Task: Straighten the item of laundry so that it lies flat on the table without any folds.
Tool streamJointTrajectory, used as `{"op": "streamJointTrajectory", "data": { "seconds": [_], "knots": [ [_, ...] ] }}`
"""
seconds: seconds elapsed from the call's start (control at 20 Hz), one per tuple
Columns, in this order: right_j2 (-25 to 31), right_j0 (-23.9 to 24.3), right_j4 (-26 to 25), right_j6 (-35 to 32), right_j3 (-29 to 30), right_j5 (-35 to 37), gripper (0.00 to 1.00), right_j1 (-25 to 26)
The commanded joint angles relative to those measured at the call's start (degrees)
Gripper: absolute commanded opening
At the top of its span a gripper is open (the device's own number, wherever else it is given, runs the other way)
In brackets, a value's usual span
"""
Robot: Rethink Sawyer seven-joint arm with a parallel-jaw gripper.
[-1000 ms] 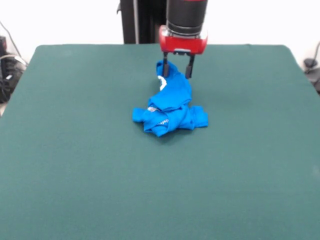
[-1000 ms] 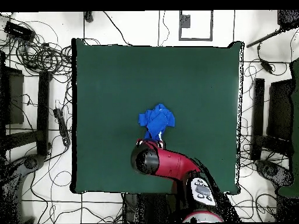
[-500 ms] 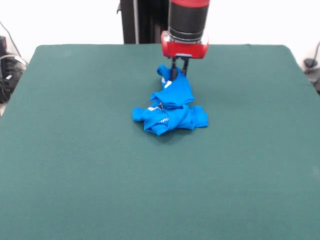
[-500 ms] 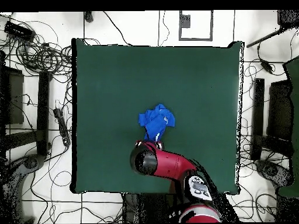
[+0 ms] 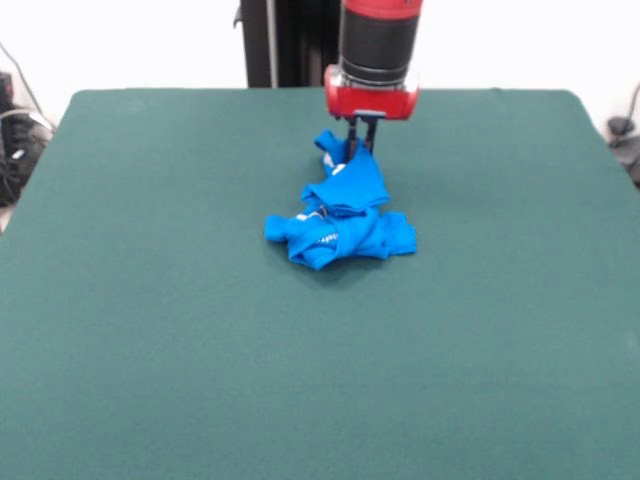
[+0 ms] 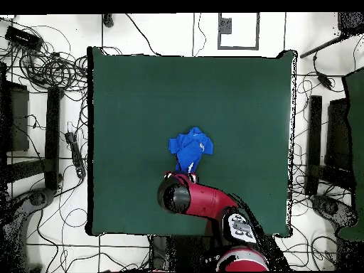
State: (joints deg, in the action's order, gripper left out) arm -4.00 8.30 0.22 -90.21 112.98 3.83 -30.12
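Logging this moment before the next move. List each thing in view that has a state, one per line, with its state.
T-shirt: crumpled in a heap, far end pinched and raised, not flat.
end effector: shut on the T-shirt's far end.
table: bearing the T-shirt near its middle.

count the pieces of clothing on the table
1: a crumpled blue T-shirt bunched near the middle of the green table, its far end pinched in the shut pincer. Nothing else shows, though folds could hide something small.

Crumpled blue T-shirt (image 5: pixel 340 215) on green table (image 5: pixel 150 330)
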Motion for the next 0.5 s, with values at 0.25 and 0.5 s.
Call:
{"op": "streamJointTrajectory", "data": {
  "seconds": [0.25,0.5],
  "knots": [
    [3.9,-1.7,3.1,-11.0,5.4,11.5,0.0,-14.1],
    [3.3,-1.3,4.2,-10.1,5.9,20.6,0.0,-21.4]
  ]
}}
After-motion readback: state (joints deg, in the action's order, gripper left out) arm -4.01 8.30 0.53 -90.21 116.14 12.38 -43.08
